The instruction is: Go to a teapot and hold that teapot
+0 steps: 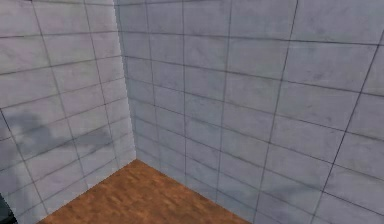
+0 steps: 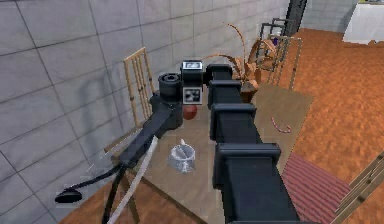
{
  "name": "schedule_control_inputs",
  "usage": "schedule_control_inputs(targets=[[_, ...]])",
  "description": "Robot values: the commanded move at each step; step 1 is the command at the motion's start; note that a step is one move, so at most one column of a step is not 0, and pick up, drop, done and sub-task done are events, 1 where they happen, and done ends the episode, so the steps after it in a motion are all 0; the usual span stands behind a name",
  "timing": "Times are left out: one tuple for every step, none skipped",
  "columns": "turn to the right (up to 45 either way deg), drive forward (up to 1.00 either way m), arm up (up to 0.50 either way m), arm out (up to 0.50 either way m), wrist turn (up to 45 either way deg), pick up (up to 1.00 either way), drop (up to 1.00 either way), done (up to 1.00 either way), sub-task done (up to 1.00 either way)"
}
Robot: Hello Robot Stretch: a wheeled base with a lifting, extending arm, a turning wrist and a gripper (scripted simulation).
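Likely light, fragile and slippery, glassy pot (image 2: 182, 157) on table (image 2: 290, 108), best taken gently around body; jaw state of gripper (image 2: 90, 203) impossible to tell.

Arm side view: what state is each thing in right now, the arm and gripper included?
arm: extended out over the table.
gripper: holds nothing; bare wall and floor behind its far end.
glassy vessel: likely the teapot, standing on the table left of the arm.
potted plant: upright at the table's far end.
chair: upright by the wall.
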Motion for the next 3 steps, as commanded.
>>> schedule_control_inputs(targets=[[0.0,0.00,0.00,0.00,45.0,0.00,0.00,0.00,0.00],[0.0,0.00,0.00,0.00,45.0,0.00,0.00,0.00,0.00],[0.0,0.00,0.00,0.00,42.0,0.00,0.00,0.00,0.00]])
